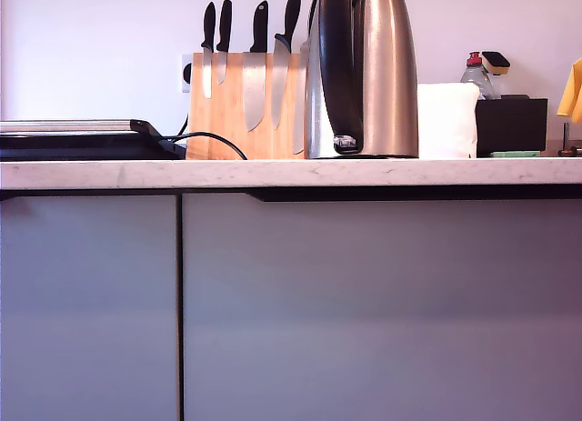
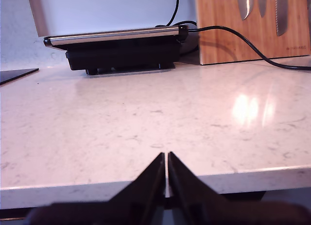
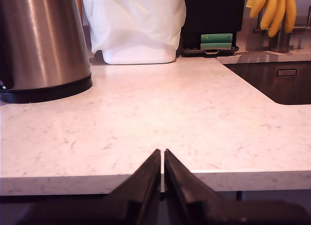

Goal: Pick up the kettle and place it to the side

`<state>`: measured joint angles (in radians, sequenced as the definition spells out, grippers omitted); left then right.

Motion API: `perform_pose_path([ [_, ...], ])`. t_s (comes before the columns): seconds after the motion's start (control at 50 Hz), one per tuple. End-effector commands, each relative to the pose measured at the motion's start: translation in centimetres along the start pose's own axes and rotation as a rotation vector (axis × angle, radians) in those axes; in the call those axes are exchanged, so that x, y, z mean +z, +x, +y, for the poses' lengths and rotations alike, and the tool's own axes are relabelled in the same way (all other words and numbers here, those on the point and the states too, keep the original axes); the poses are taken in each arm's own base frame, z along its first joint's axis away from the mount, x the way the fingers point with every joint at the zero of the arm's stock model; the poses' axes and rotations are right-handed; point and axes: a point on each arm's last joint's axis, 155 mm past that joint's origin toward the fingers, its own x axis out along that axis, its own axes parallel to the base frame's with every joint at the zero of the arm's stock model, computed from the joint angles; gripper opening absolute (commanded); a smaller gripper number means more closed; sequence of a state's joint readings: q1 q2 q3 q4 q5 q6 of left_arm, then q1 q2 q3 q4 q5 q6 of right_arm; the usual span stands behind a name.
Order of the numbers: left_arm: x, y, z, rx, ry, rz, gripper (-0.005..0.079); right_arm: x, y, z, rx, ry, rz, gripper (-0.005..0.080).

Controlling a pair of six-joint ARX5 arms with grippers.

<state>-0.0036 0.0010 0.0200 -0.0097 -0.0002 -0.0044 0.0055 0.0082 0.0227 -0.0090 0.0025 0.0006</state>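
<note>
The kettle is tall brushed steel with a broad black handle, standing upright on the white counter near the middle of the exterior view. Its lower body and black base also show in the second wrist view. My second gripper is shut and empty, just off the counter's front edge, well short of the kettle. My first gripper is also shut and empty at the counter's front edge, facing a black grill. Neither arm shows in the exterior view.
A wooden knife block with black-handled knives stands beside the kettle. A black cable runs across the counter from the grill. A white container, black caddy, yellow rubber gloves and sink lie past the kettle.
</note>
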Motion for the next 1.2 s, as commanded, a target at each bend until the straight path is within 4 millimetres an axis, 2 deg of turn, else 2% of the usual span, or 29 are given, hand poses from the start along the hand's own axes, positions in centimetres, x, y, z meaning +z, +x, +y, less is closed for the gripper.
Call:
perform_pose_path([
  [0.0, 1.7, -0.2, -0.3, -0.040, -0.121, -0.059, -0.0019, 6.1, -1.1, -0.9, -0.024, 0.072, -0.152, -0.0012],
  [0.2, 1.8, -0.2, -0.3, -0.041, -0.121, -0.064, -0.0019, 6.3, -1.1, -0.8, -0.020, 0.074, -0.160, -0.0012],
  [0.28, 2.6, -0.3, -0.9, -0.074, -0.124, -0.091, -0.0019, 7.1, -1.3, 0.0, 0.025, 0.077, -0.186, -0.0012],
  [0.44, 5.8, -1.6, -4.6, -0.287, -0.190, -0.151, -0.0018, 9.5, -2.3, 2.8, 0.186, 0.118, -0.223, -0.0011],
  [0.6, 8.8, -4.3, -8.8, -0.540, -0.182, -0.176, -0.0009, 12.3, -4.3, 6.1, 0.371, 0.111, -0.258, -0.0011],
  [0.7, 10.1, -5.9, -10.5, -0.650, -0.153, -0.190, -0.0007, 13.8, -5.7, 7.8, 0.474, 0.094, -0.281, -0.0011],
  [0.74, 10.3, -6.5, -11.2, -0.696, -0.139, -0.193, 0.0030, 14.2, -6.2, 8.4, 0.512, 0.086, -0.287, -0.0001],
  [0.78, 10.5, -7.1, -11.8, -0.737, -0.127, -0.196, 0.0138, 14.5, -6.7, 9.0, 0.544, 0.077, -0.287, 0.0049],
  [0.86, 10.6, -7.8, -12.5, -0.784, -0.115, -0.194, 0.0421, 14.5, -7.2, 9.8, 0.597, 0.076, -0.259, 0.0277],
  [0.92, 10.4, -8.0, -12.8, -0.809, -0.113, -0.182, 0.0519, 14.3, -7.3, 10.2, 0.620, 0.089, -0.231, 0.0379],
  [1.18, 9.0, -8.1, -14.3, -0.928, -0.130, -0.086, 0.0517, 13.2, -7.1, 12.5, 0.773, 0.145, -0.100, 0.0398],
])
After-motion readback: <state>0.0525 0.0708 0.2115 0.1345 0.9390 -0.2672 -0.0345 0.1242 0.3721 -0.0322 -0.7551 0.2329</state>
